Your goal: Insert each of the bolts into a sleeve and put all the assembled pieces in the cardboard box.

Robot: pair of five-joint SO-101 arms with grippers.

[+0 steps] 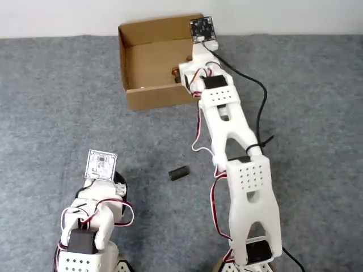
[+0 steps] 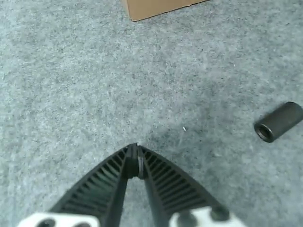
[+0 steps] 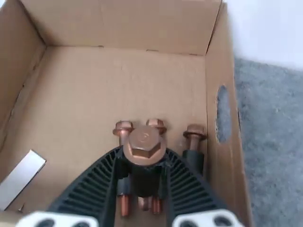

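Your right gripper (image 3: 142, 156) is clenched on an assembled piece (image 3: 144, 144): a copper bolt seated in a black sleeve. It is held inside the cardboard box (image 3: 118, 28), above the box floor. The piece's long axis runs across the fingers, with the hex head up towards the camera and the shank end pointing down at the floor. Letting go looks like the next move, so the relation to watch is what lies just under and beside the held piece. Three more copper bolt heads (image 3: 194, 131) crowd there in a row, close to the box wall with the hand-hole (image 3: 223, 113). That makes four bolts in all, one held and three lying in the box. One loose sleeve (image 1: 178, 173) is out on the grey carpet (image 1: 57, 102), between the two arms and well clear of the box. Its long axis lies roughly crosswise in the high view, and its bore is unfilled. Your left gripper (image 2: 136, 158) is shut on nothing, low over the carpet. The loose sleeve sits off to that gripper's right, so it is the nearer gripper for that piece.
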